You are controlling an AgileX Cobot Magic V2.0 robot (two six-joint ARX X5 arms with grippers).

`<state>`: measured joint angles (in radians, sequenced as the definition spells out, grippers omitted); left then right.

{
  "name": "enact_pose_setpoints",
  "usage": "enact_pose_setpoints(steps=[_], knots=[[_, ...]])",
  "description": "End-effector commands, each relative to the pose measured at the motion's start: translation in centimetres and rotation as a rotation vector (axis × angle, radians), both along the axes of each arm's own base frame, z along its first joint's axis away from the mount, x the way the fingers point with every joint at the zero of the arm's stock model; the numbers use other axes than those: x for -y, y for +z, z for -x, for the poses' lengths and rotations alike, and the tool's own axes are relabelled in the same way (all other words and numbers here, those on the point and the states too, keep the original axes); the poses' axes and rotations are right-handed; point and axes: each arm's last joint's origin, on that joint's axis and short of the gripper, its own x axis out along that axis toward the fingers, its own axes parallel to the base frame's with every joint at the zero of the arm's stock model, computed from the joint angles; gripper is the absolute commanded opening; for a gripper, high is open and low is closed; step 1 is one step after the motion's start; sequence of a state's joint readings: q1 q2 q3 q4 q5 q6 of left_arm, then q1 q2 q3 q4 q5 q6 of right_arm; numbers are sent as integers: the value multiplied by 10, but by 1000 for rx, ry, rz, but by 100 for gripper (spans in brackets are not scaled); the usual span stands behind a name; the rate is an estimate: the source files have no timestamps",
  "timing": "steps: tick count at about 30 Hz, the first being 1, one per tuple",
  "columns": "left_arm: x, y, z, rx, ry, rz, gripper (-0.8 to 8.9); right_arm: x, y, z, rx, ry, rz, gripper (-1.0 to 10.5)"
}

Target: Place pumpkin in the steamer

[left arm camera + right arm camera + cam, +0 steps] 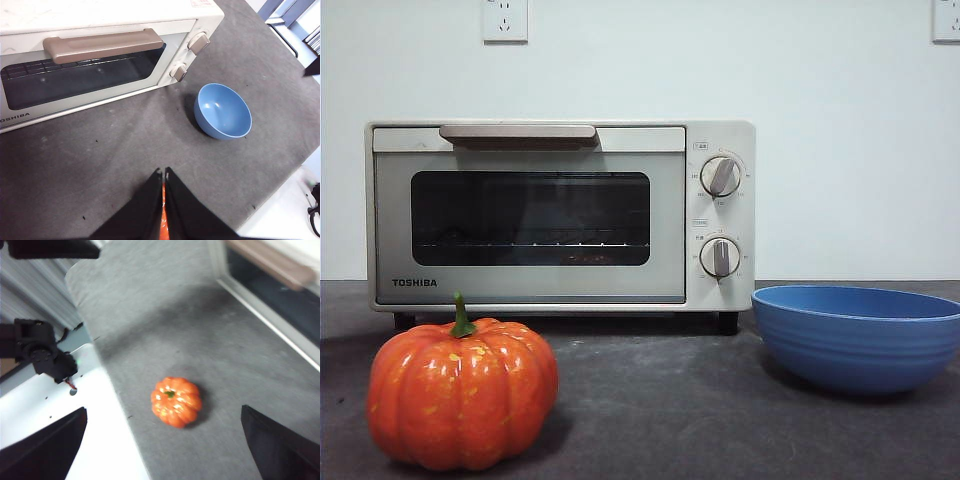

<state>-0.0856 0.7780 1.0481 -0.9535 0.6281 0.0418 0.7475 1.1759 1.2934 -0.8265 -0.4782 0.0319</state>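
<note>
- On my front view the pumpkin [462, 395] sits upright on the dark counter [660, 410] at the lower left of the frame, its green stem up, nothing touching it.
- Behind it, in the middle of the frame, the steamer [560, 215] stands with its glass door closed and its beige handle [518, 135] along the top edge.
- A blue bowl [860, 335] rests at the lower right, beside the steamer and well apart from the pumpkin.
- My left gripper [163, 172] hangs above the counter with its jaws pressed nearly together and holding nothing; a sliver of orange shows through the slit between them.
- My right gripper [162, 440] is high over the counter, jaws spread wide and empty, showing only at the two bottom corners of its frame; the pumpkin [176, 401] lies between them, far below.
- Neither arm appears in the front view.
</note>
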Motion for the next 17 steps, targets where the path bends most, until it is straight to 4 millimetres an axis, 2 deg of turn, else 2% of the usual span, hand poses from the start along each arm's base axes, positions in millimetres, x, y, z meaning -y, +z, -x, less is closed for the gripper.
enact_pose_setpoints(steps=[1,10,17], knots=[[0,7,0,30,-9,2,8,-27,-7,-3,9,37,30,495],[0,7,0,30,-9,2,8,-91,-57,-8,-25,103,192,496],[0,7,0,30,-9,2,8,-130,-100,-8,-60,126,303,527]])
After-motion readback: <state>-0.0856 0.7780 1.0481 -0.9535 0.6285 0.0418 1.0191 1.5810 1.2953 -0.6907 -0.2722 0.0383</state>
